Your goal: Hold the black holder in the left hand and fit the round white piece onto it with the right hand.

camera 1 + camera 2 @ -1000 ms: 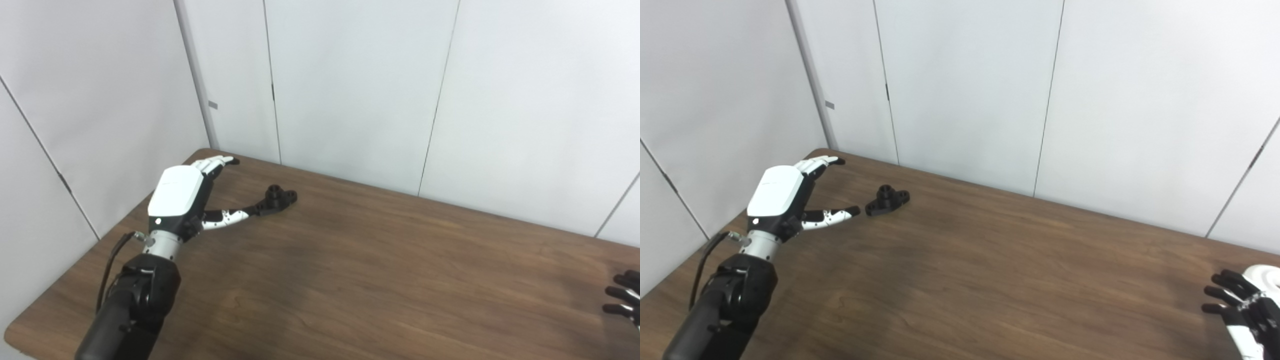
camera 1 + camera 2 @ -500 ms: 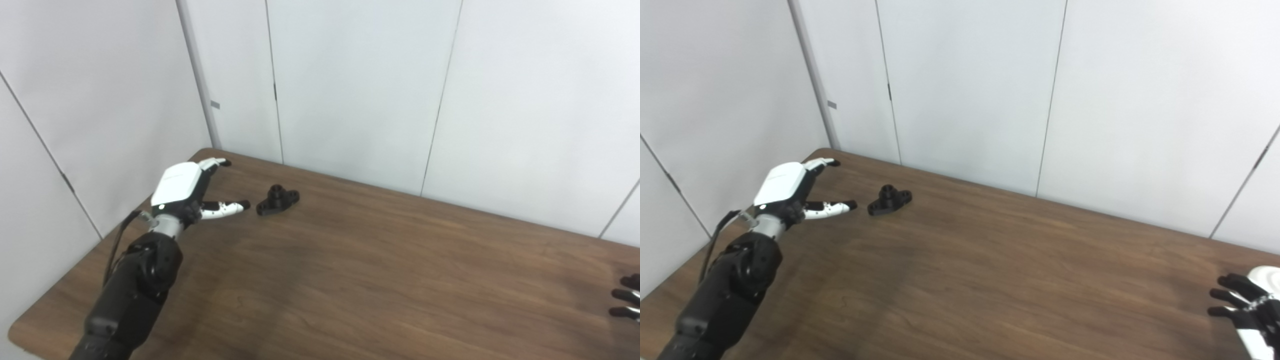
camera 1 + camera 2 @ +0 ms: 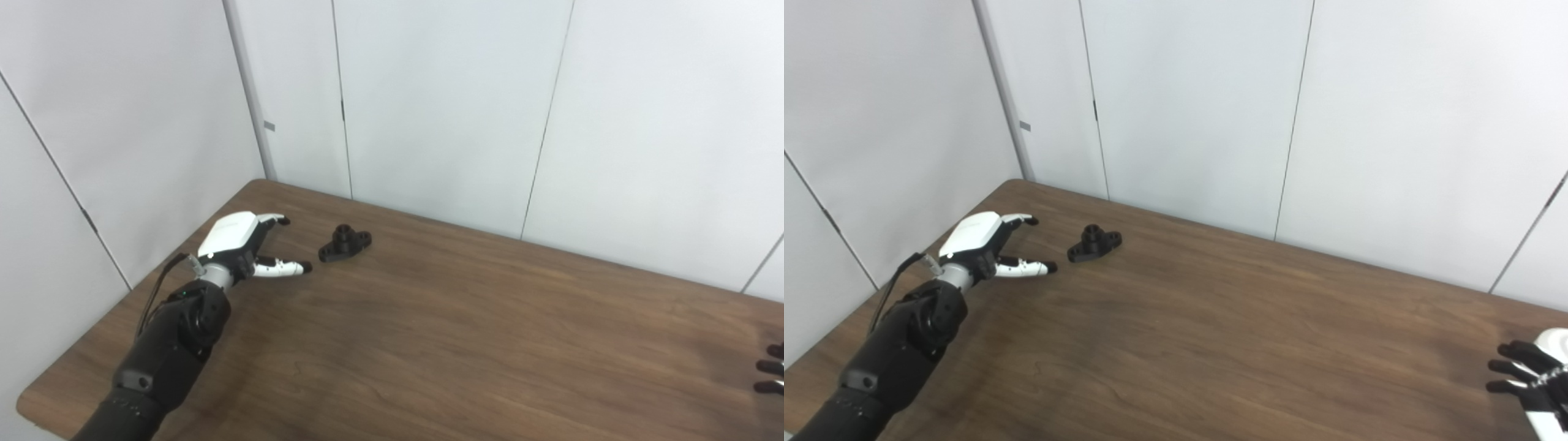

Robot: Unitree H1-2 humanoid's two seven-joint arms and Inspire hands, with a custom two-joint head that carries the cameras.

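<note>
Left eye view
Left robot hand [image 3: 236, 242]: I have it low over the far left corner of the worktop [image 3: 441, 331], fingers spread apart and thumb stretched toward the right, holding nothing.
Black holder [image 3: 345, 243]: it sits flat on the worktop just beyond my left thumb tip, a short gap between them, not touched. Its round socket points up from a base with two lugs.
Right robot hand [image 3: 770, 376]: I see only dark fingertips at the right edge of the picture, low over the worktop, so here I cannot tell how it stands.
Backdrop: pale wall panels [image 3: 441, 104] close off the far side and the left side.

Right eye view
Left robot hand [image 3: 980, 242]: same pose, fingers apart, empty, palm facing down and toward the holder.
Black holder [image 3: 1094, 242]: lying near the far edge, just beside my left thumb tip, apart from it.
Right robot hand [image 3: 1528, 380]: at the lower right corner, dark fingers spread and pointing left, nothing between them.
Round white piece [image 3: 1557, 340]: a white curved shape shows just behind those fingers at the right edge; mostly cut off, and I cannot tell whether it touches the hand.
</note>
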